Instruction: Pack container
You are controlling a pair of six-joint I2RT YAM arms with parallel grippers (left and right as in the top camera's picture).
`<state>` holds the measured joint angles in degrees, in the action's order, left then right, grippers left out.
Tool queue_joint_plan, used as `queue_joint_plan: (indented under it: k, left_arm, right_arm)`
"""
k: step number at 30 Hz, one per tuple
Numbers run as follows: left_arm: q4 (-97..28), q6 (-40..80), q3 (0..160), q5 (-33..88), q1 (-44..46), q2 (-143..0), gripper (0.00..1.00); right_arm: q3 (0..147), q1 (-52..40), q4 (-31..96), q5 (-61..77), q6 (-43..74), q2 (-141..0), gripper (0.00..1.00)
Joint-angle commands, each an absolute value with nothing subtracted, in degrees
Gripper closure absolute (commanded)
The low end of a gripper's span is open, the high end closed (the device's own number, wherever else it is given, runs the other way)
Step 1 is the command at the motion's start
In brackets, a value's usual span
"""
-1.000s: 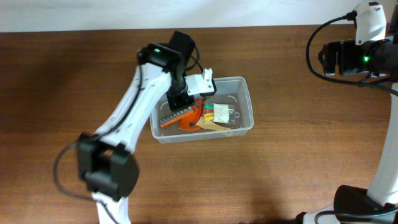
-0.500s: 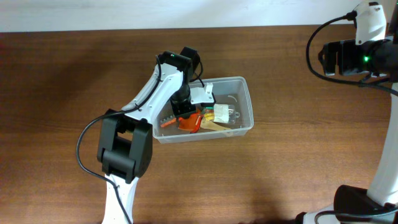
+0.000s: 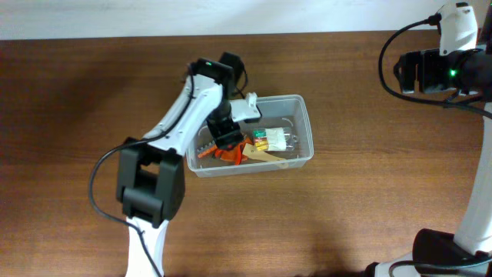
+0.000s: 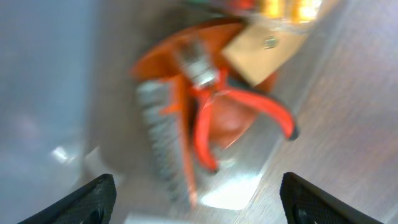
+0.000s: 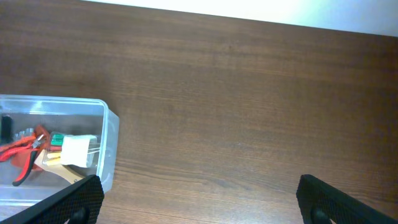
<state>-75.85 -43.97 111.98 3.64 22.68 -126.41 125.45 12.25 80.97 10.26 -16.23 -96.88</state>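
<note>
L fingers apart, over pliers in container

Overhead view: sharp and evenly lit, the wooden table dimmer toward the upper left. Left wrist view: heavily blurred throughout, orange pliers smeared, white glare on the container floor at lower centre. Right wrist view: clear, softly lit.
</note>
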Motion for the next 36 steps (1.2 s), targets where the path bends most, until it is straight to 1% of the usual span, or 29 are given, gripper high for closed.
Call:
queue_joint_plan:
  k: [1, 3, 9, 13, 15, 19, 22, 25, 29, 33, 36]
  left_arm:
    - [-75.5, -38.2, 114.9, 0.1, 19.3, -116.1, 0.08]
    - [-75.4, -36.7, 114.9, 0.0, 17.5, -111.8, 0.01]
    - [-74.9, -27.4, 114.9, 0.2, 9.6, -99.9, 0.01]
    - [-67.8, -20.2, 114.9, 0.2, 4.4, -96.1, 0.01]
    - [-62.4, -19.9, 114.9, 0.9, 2.5, -95.7, 0.01]
    - [-52.1, -20.0, 114.9, 1.5, 1.2, -96.0, 0.01]
    - [-47.7, -20.4, 114.8, 1.5, 1.1, -96.4, 0.01]
    - [-48.9, -20.4, 114.8, -0.3, 0.5, -96.4, 0.01]
    - [-53.8, -20.4, 113.7, -4.5, 0.4, -96.0, 0.01]
    - [-53.7, -20.2, 108.2, -4.6, 0.5, -93.6, 0.01]
    - [-51.4, -20.2, 100.4, -4.5, 0.3, -90.1, 0.01]
  right_arm:
    - [125.3, 12.4, 81.5, 11.0, -15.5, -96.3, 0.01]
    - [125.3, 12.4, 81.7, 11.0, -15.6, -95.3, 0.01]
    - [125.3, 12.4, 82.4, 11.5, -15.6, -90.5, 0.01]
    - [125.3, 12.4, 80.5, 11.4, -15.6, -89.3, 0.01]
    - [125.3, 12.4, 75.7, 11.5, -15.6, -89.3, 0.01]
    - [125.3, 12.4, 61.3, 13.5, -15.6, -90.3, 0.02]
    - [125.3, 12.4, 56.6, 14.4, -15.6, -92.4, 0.01]
    - [124.8, 12.6, 59.9, 14.1, -19.1, -94.7, 0.01]
    - [120.5, 13.3, 59.9, 12.3, -19.1, -94.8, 0.01]
    - [113.8, 13.3, 57.6, 10.2, -19.5, -91.7, 0.01]
    - [108.5, 13.3, 57.2, 9.8, -21.8, -88.9, 0.01]
